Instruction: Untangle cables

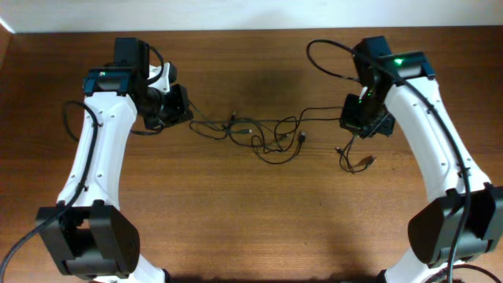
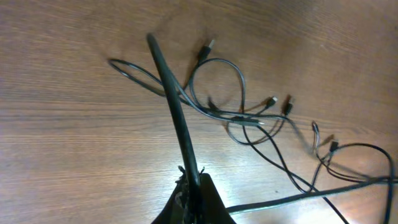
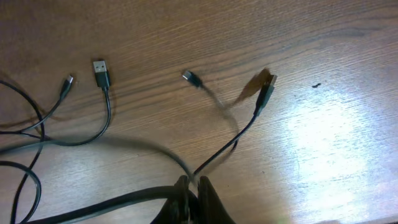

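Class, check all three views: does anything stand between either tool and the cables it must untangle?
Nothing visible does. The left tool and the right tool each appear shut on a strand of the cables, so there is no gap to block. Around the tangle, only the bare wooden table shows.

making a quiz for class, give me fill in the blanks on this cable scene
The cables lie on a ____ table.
They sit tangled ____ the left end effector and the right end effector.
Each end effector is ____ on a cable.
Missing: wooden; between; shut.
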Motion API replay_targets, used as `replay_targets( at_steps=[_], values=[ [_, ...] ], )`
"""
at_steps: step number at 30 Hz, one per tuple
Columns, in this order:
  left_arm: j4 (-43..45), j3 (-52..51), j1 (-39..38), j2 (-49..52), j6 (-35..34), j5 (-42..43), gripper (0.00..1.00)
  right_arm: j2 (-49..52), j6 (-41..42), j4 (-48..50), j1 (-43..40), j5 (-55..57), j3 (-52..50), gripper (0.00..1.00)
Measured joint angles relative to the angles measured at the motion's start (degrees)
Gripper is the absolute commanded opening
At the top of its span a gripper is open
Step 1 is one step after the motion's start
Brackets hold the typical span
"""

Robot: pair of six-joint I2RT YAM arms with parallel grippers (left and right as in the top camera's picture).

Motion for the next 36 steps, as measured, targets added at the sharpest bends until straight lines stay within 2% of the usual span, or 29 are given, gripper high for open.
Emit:
replay_targets(
  at_steps=[2,3,4,5,6,7,10,12,14,17,20,23,25,27,31,36],
  values=[
    [0.2,0.0,-0.6,0.0,0.0,1.1,0.00,0.1,-1.3,0.0,-3.0,-2.6,0.0,0.07],
    [0.3,0.0,-1.2,0.0,0.0,1.5,0.00,0.1,-3.5,0.1,-5.3,-5.5,0.0,0.16],
    [0.4,0.0,-1.4,0.0,0.0,1.6,0.00,0.1,-5.8,0.4,-6.9,-7.6,0.0,0.31],
    [0.5,0.0,-1.3,0.0,0.4,-0.8,0.00,0.1,-9.6,1.5,-11.3,-7.6,0.0,0.54],
    [0.7,0.0,1.2,0.0,1.0,-6.9,0.00,0.1,-12.9,2.0,-18.0,-7.8,0.0,0.75],
    [0.8,0.0,3.0,0.0,1.3,-10.4,0.00,0.1,-14.8,2.0,-21.2,-8.5,0.0,0.78],
    [0.8,0.0,2.6,0.0,1.3,-12.0,0.00,0.1,-16.5,2.0,-23.9,-12.4,0.0,0.80],
    [3.3,0.0,2.0,0.0,1.4,-9.7,0.00,0.1,-17.6,2.0,-23.7,-14.4,0.0,0.80],
    [4.9,1.7,1.3,0.2,3.2,-2.1,0.00,0.1,-19.3,2.1,-21.9,-17.2,0.0,0.80],
    [5.6,15.6,-1.4,0.3,6.2,11.9,0.00,0.1,-21.7,3.5,-16.8,-21.2,0.0,0.80],
    [4.6,27.6,-5.8,0.1,7.4,24.0,0.00,0.1,-26.2,11.4,-10.1,-34.2,-0.1,0.82],
    [4.3,29.5,-6.1,0.0,7.4,32.5,0.00,0.2,-26.4,20.3,-5.8,-45.1,-0.1,0.81],
    [4.2,29.5,-6.1,0.0,7.4,37.4,0.00,0.2,-23.7,24.8,-2.3,-47.9,-0.1,0.81],
    [3.3,29.5,-6.1,-0.7,7.4,36.7,0.00,0.2,-20.5,26.2,0.2,-48.5,-0.1,0.82],
    [-1.1,29.5,-6.1,-8.9,7.2,23.4,0.00,0.2,-18.7,26.9,1.3,-48.7,-0.1,0.82],
    [-2.3,29.8,-6.1,-10.1,7.2,19.7,0.00,0.2,-15.7,31.9,7.8,-48.6,-0.1,0.82]
  ],
)
